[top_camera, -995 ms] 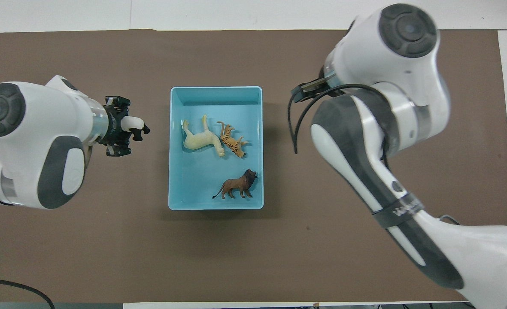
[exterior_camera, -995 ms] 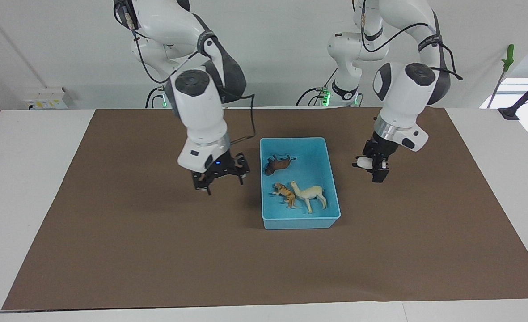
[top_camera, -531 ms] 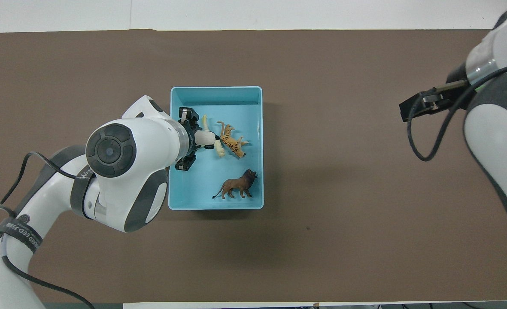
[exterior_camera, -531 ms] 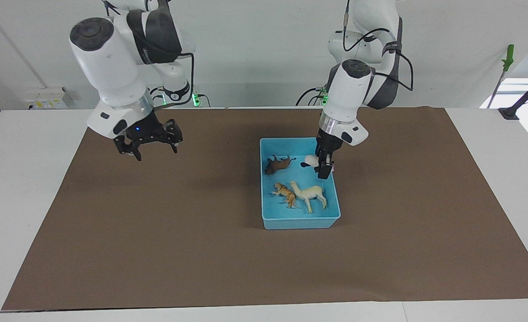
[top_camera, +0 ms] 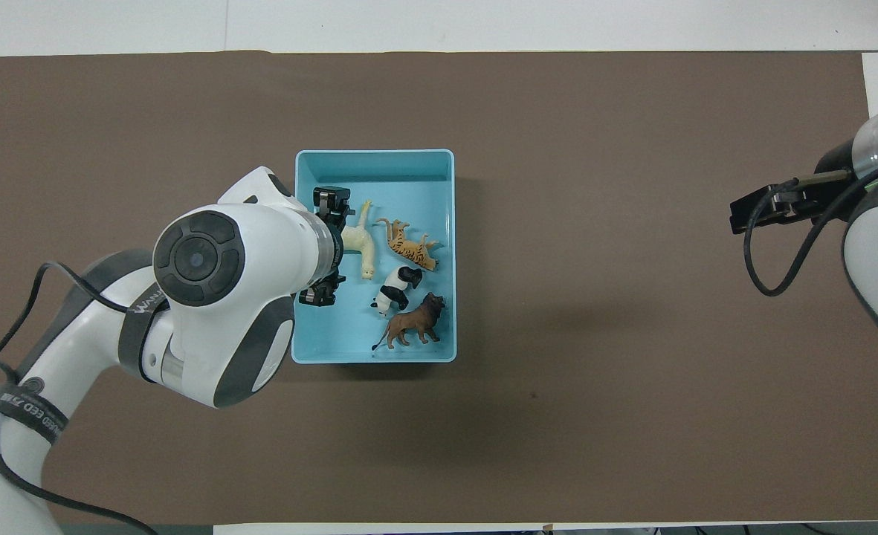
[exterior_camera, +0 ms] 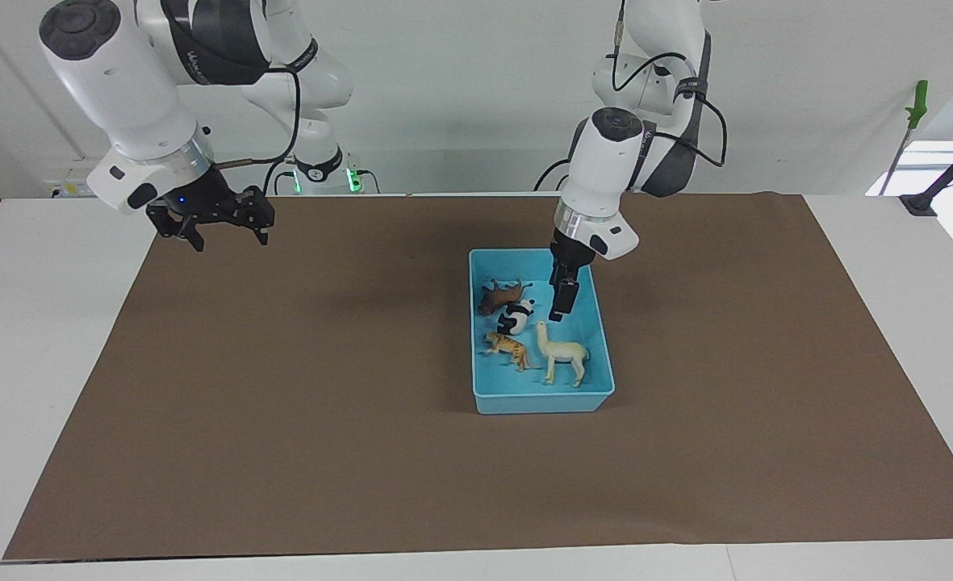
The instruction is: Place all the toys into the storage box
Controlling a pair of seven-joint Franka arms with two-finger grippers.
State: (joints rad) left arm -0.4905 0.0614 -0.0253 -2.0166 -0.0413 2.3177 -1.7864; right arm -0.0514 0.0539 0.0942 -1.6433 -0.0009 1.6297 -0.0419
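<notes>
Panda lying in blue box; left gripper spread, empty above box. Right gripper spread, raised over mat corner.

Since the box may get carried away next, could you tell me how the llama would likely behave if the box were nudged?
The llama lies on its side in the storage box, so it would probably not tip over. It looks like rigid, light plastic, so it should slide on the smooth floor, perhaps into the tiger beside it.

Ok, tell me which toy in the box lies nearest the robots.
The dark brown lion. It lies closest to the storage box's robot-end wall, with the panda just past it; the tiger and llama lie farther out.
</notes>
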